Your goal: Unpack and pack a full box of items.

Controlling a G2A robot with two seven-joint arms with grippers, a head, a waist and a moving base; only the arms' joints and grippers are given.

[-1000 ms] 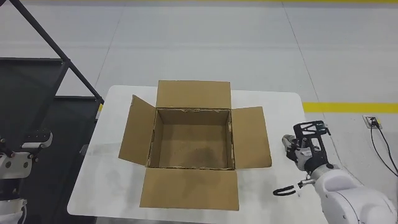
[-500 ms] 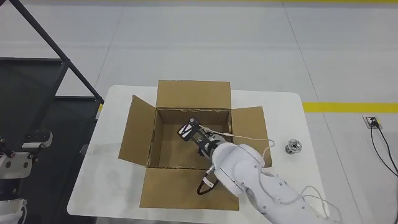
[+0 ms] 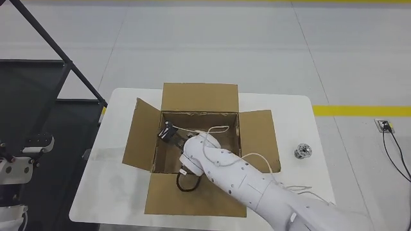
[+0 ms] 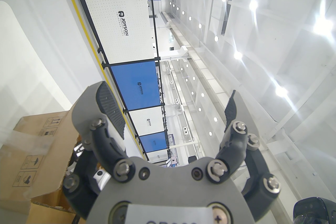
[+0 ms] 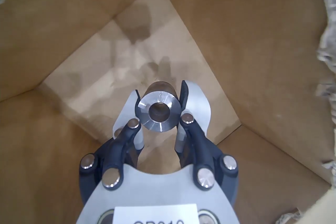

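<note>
In the top view, an open cardboard box (image 3: 199, 96) is seen on the white desk (image 3: 292, 112), with its four flaps folded outward. The right arm is stretched into the box from its near right side. The right pincer (image 3: 170, 132) is placed inside, close to the box's far left corner. What is carried by it cannot be made out from above. A small round metal part (image 3: 302, 151) is laid on the desk beyond the box's right flap, apart from it.

In the left wrist view, the left pincer (image 4: 168, 107) is held wide apart and is turned upward toward a lamp-lit hall ceiling (image 4: 262, 25). The ceiling is seen between the ribbed pads (image 4: 109, 107). An outer wall of the cardboard box (image 4: 39, 146), printed with handling marks, is seen close beside the base of one finger.

In the right wrist view, the right pincer (image 5: 160, 89) is drawn narrow around a metal bushing (image 5: 160, 96). The bushing is clamped on its sides by both fingers, and its bored end face is turned toward the camera. It is held inside the box, over the box's floor (image 5: 118, 51) and near a corner where two inner walls (image 5: 236, 25) meet. A shadow is cast on the floor beyond it. Whether the floor is touched by the bushing cannot be told.
</note>
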